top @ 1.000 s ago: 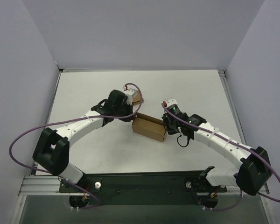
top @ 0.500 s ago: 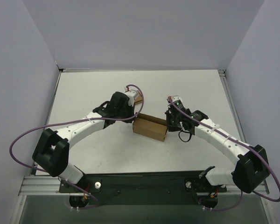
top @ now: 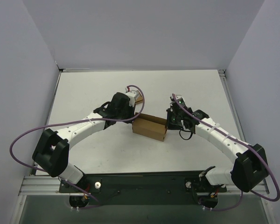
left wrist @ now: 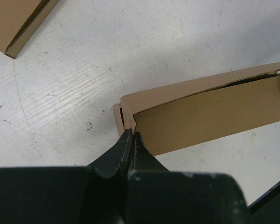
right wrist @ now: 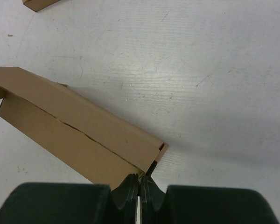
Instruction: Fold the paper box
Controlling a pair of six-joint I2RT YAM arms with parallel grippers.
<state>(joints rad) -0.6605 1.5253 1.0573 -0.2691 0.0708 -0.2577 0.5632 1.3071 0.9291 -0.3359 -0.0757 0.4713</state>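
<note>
The paper box [top: 150, 127] is a long brown cardboard shape lying slanted at mid-table, with one long side still gaping. My left gripper [top: 133, 121] is shut, its tips [left wrist: 132, 134] touching the end flap at the box's [left wrist: 205, 112] left corner. At the other end my right gripper [top: 168, 125] is nearly shut, with its tips [right wrist: 140, 179] gripping the near corner of the box [right wrist: 74, 126], beside a small protruding tab. I can see cardboard between the right pair of jaws.
A smaller flat brown box [top: 136, 99] lies behind the left wrist, partly hidden by it; the same small box [left wrist: 18, 21] shows at the upper left of the left wrist view. Grey walls enclose the white table [top: 84, 93] on three sides.
My right wrist has turned a little, staying at the box's right end. The left wrist has crept slightly right. The box has barely shifted.
</note>
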